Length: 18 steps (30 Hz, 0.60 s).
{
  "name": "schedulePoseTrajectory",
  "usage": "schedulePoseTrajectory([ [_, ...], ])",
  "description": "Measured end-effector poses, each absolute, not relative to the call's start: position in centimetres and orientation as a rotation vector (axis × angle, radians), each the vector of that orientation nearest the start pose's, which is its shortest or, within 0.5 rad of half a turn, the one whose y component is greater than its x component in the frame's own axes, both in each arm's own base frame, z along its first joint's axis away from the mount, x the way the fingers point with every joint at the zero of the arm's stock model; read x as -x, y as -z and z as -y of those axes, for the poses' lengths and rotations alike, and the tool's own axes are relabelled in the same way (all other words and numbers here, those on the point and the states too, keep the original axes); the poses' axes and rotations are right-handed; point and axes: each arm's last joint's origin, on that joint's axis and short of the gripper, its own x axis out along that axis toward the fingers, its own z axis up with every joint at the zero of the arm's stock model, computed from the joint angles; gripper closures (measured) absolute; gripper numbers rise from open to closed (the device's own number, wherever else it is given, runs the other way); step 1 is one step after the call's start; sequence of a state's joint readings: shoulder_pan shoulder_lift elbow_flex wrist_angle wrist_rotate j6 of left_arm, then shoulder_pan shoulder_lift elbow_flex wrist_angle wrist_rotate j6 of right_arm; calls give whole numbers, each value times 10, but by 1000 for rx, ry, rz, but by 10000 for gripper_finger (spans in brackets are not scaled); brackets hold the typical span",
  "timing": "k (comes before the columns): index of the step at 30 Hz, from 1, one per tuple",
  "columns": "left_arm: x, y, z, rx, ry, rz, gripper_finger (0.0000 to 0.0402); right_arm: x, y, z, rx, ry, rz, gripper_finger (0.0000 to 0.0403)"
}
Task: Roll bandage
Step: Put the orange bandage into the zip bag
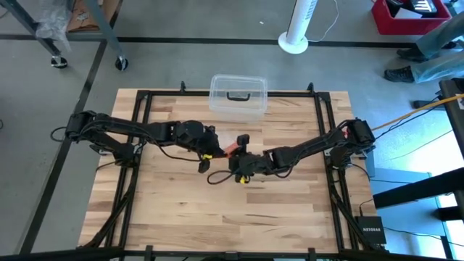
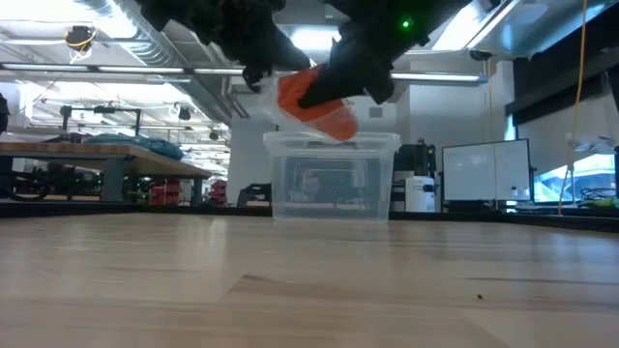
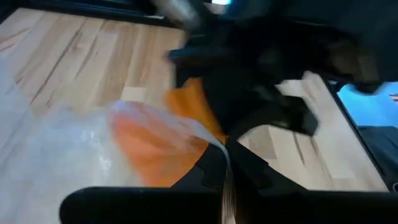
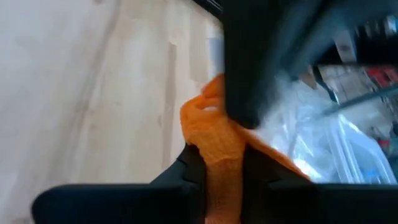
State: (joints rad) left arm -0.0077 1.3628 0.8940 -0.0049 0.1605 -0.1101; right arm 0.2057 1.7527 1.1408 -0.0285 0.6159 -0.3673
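Bandage (image 1: pixel 230 148) sits mid-bench from above, pinched between the left end effector (image 1: pixel 210 154) and right end effector (image 1: pixel 238 155), in front of the clear plastic box (image 1: pixel 238 95). Low view – the orange bundle hangs in the air, off the wood. Left wrist: clenched on clear plastic film (image 3: pixel 155 121) over it. Right wrist: grasping the orange strip. I'd say mid-roll – next wants a twist without losing tension.
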Motion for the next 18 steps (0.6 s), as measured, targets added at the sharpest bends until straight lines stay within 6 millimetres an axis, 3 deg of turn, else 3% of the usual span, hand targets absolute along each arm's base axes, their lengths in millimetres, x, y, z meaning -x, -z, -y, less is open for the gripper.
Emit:
schedulePoseTrajectory([
  [7,-299,-266,8,151,129,-426,400,-371,-217,-54,530,375,-663,352],
  [12,-300,-267,6,159,70,-412,400,-369,-218,-49,419,536,-631,352],
  [18,-295,-263,0,77,-124,-482,400,-367,-219,-65,450,532,-605,352],
])
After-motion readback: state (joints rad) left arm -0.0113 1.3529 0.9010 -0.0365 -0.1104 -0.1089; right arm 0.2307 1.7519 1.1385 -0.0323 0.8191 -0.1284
